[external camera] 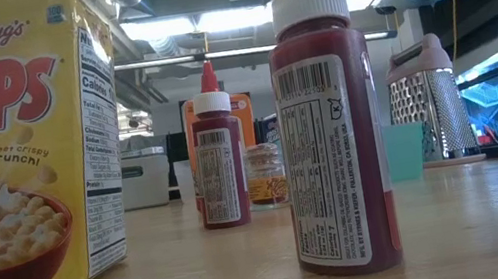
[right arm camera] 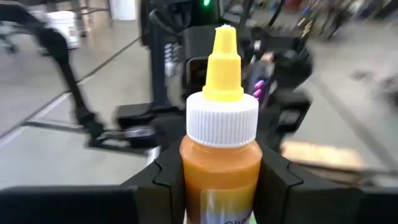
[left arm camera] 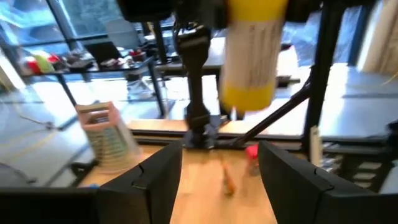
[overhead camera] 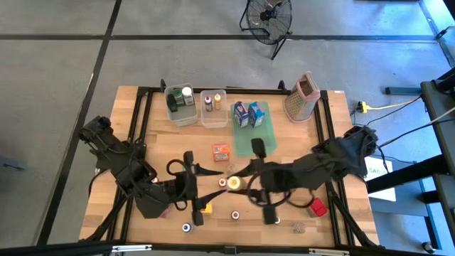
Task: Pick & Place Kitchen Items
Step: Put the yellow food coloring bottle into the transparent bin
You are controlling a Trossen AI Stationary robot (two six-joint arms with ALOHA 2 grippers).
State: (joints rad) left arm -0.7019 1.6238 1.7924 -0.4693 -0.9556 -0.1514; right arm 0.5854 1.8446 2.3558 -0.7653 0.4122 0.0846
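A small bottle of orange-yellow liquid (right arm camera: 221,155), with a white cap and a yellow nozzle, hangs above the table's middle (overhead camera: 233,183), with my right gripper (right arm camera: 221,186) shut on it. In the left wrist view the bottle (left arm camera: 252,56) is high up, beyond my left gripper (left arm camera: 221,168). My left gripper (overhead camera: 210,186) stands open just left of the bottle, facing it, with nothing between its fingers. Other kitchen items stand on the table: an orange carton (overhead camera: 221,151), a red packet (overhead camera: 318,207) and small jars (overhead camera: 234,214) near the front edge. My right gripper pinches the bottle's body (right arm camera: 221,171) just below the white cap, one finger (right arm camera: 168,180) on each side. The fingers come about level from the table's right side. The bottle stands upright in the hold, nozzle up, with its bottom end (left arm camera: 249,99) clear of the table.
Two clear bins (overhead camera: 181,103) (overhead camera: 213,107) and a green tray (overhead camera: 254,139) with blue cartons (overhead camera: 242,114) stand at the back, the box grater (overhead camera: 302,96) at the back right. In the low view a cereal box (external camera: 17,148) and two red bottles (external camera: 328,126) (external camera: 217,150) stand close by.
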